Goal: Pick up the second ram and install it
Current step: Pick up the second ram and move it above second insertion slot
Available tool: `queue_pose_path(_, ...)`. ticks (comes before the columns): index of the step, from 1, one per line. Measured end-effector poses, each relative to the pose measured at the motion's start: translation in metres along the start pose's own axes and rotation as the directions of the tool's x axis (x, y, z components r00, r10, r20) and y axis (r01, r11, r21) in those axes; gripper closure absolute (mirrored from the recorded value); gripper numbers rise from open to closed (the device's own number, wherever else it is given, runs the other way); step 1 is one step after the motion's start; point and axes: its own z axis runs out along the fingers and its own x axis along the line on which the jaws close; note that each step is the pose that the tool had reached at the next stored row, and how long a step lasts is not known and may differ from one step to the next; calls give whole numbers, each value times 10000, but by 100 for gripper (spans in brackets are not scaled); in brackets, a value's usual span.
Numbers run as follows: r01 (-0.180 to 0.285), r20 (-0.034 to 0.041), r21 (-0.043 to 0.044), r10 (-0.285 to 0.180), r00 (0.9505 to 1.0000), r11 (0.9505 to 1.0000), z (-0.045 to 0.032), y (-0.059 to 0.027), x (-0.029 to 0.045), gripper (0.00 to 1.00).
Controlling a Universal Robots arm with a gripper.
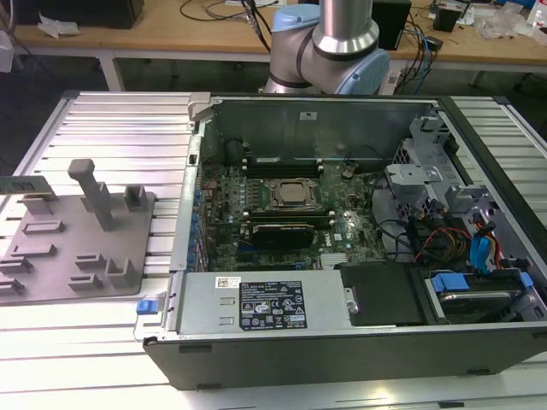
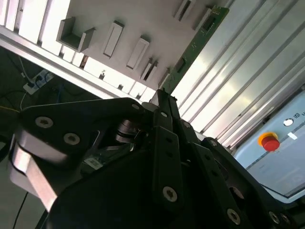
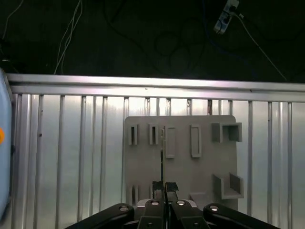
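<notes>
**Status.** My claw (image 3: 165, 187) is closed on the second ram (image 3: 162, 152), clamping its two flat faces. In the first wrist view the stick shows edge-on, as a thin line over the grey fixture plate (image 3: 181, 171). In the second wrist view its green board (image 2: 195, 45) runs out from the claw (image 2: 161, 95) alongside the plate's upright posts. I cannot tell whether its lower edge is clear of the plate's slots. The plate lies on the ribbed bench (image 1: 111, 128) near one long edge, beside the open computer case (image 1: 342, 128).

**Step in hand: pick-up.** In my judgement:
1. Travel should run straight up in the board's own plane, without twist, so the stick does not bind on the posts.
2. Grip force should be enough to prevent slip and no more.
3. The stick should stay level and square in the claw.
</notes>
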Motion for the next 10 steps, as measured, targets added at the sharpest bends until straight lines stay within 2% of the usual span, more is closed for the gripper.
queue_pose_path(7, -1, -1, 0, 1, 10000, 10000, -187, 10, -9, 90)
queue_pose_path(10, -1, -1, 0, 1, 10000, 10000, -347, 19, -20, 90)
